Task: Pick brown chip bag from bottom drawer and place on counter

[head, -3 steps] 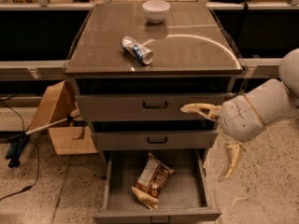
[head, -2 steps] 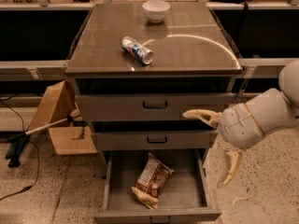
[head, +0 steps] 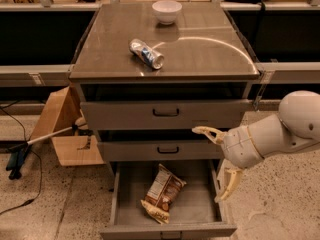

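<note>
The brown chip bag [head: 162,193] lies flat inside the open bottom drawer [head: 200,211], near its middle. The counter [head: 200,54] is the glossy top of the grey cabinet. My gripper [head: 212,165] hangs to the right of the cabinet, at the height of the middle drawer and above the right side of the open drawer. Its two tan fingers are spread wide apart, one [head: 207,132] pointing left and one [head: 227,183] pointing down. It holds nothing and is apart from the bag.
A crushed silver-blue can [head: 146,53] and a white bowl [head: 167,10] sit on the counter. Two shallower drawers [head: 165,113] are slightly open above. A cardboard box [head: 62,129] and a long-handled tool [head: 30,144] stand on the floor at the left.
My gripper and arm have moved down and slightly to the left, closer to the open bottom drawer. The bag and can have not moved.
</note>
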Robot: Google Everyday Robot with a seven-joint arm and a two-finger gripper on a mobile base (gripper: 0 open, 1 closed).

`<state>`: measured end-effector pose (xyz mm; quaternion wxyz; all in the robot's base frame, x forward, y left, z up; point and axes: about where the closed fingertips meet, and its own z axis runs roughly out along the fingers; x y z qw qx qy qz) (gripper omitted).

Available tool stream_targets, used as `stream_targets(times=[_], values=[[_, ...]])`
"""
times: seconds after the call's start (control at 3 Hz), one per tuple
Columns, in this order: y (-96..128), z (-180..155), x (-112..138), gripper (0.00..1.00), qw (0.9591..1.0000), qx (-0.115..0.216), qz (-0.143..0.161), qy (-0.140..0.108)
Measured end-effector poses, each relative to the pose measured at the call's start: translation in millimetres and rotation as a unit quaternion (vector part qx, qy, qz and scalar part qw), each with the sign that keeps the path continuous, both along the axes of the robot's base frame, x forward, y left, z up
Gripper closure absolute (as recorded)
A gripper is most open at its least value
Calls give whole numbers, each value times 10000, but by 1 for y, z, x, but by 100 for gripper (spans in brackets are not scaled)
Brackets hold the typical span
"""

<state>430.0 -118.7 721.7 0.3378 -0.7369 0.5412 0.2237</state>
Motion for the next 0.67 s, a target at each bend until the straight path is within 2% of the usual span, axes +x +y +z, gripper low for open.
stream_targets(times=[0.33,0.67], values=[[1,-41,18,0,9990,-254,-370,39],[0,-62,26,0,9975,-393,-589,83]])
